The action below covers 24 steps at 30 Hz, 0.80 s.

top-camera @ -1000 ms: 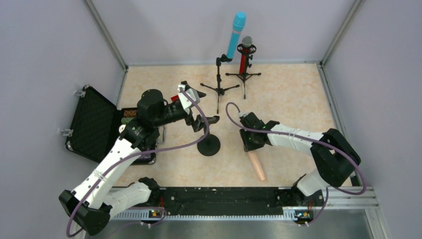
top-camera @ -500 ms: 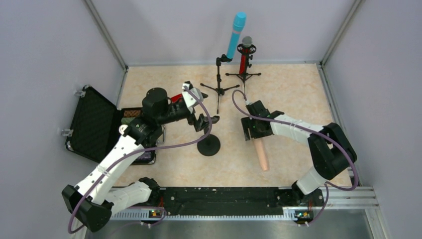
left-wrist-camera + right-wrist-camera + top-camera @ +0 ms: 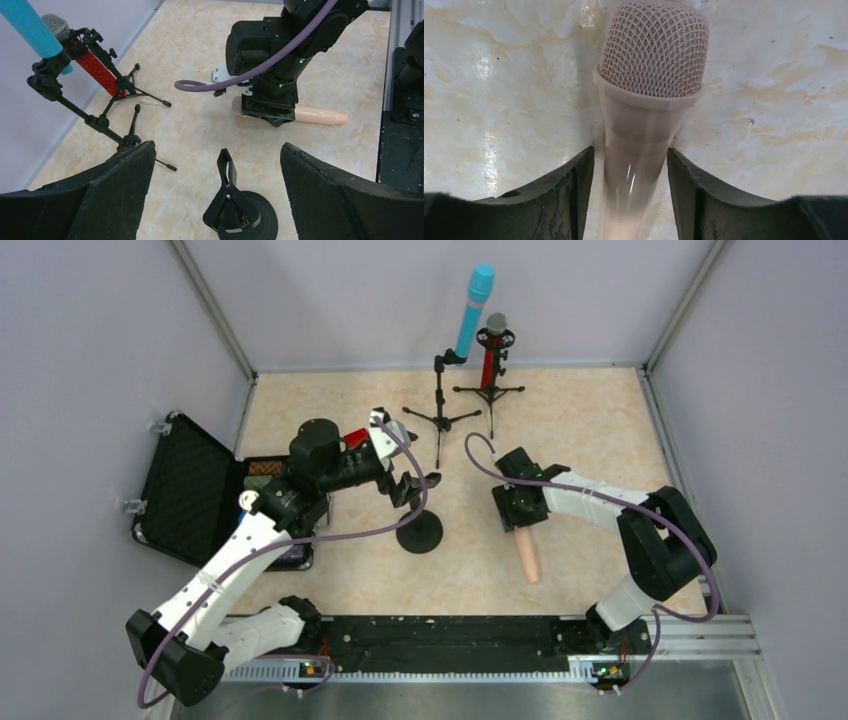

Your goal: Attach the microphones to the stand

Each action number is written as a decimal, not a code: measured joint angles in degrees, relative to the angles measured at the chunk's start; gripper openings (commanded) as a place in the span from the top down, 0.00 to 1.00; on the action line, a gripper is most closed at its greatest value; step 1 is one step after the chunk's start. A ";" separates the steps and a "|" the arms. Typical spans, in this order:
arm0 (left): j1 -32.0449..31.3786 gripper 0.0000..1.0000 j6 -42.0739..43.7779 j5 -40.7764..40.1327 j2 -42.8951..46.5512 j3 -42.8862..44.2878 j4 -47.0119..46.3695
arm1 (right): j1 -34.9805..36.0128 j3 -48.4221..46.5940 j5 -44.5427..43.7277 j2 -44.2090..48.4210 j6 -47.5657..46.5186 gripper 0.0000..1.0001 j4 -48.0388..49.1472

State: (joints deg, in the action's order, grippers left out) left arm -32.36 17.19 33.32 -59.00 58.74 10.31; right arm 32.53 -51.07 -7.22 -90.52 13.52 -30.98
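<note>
Toward the table's (image 3: 600, 440) near edge, the right gripper (image 3: 630, 152) straddles the peach-pink microphone (image 3: 651, 55); I cannot tell whether it is clamped. The left gripper (image 3: 215, 147) gapes empty. Pickup step: next, squeeze firmly and lift toward the stand (image 3: 420, 532).

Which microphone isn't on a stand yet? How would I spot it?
On the marbled tabletop, right of the round-based stand, the peach-pink microphone lies flat under the right gripper. The blue microphone and red microphone are already mounted at the back.

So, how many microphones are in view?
3. The cyan microphone is in a tripod stand at the back, the red microphone in the stand beside it, the peach microphone lies flat between the fingers of the right gripper. The case may hide more.
</note>
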 measured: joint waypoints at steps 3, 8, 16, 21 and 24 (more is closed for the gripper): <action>0.00 0.01 0.04 0.00 0.00 -0.04 -0.02 | 0.00 0.20 0.83 -0.26 0.07 0.61 0.13; 0.00 0.01 0.22 -0.61 0.02 -0.09 0.04 | 0.02 -0.04 1.46 -0.63 0.07 0.80 0.63; 0.00 0.01 0.96 -2.34 1.38 -1.01 0.48 | 0.04 -0.04 1.49 -0.55 -0.28 1.00 0.90; 0.00 0.01 0.94 -3.52 1.64 -1.05 0.50 | 0.04 -0.04 1.42 -0.13 -1.01 1.00 1.62; 0.00 0.01 0.94 -4.90 1.84 -1.05 0.57 | 0.04 -0.15 1.31 1.20 -1.64 1.00 2.03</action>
State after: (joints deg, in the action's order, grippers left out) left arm -32.36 18.13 28.42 -57.17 57.69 10.87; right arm 32.58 -51.22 -5.91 -89.32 11.88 -28.95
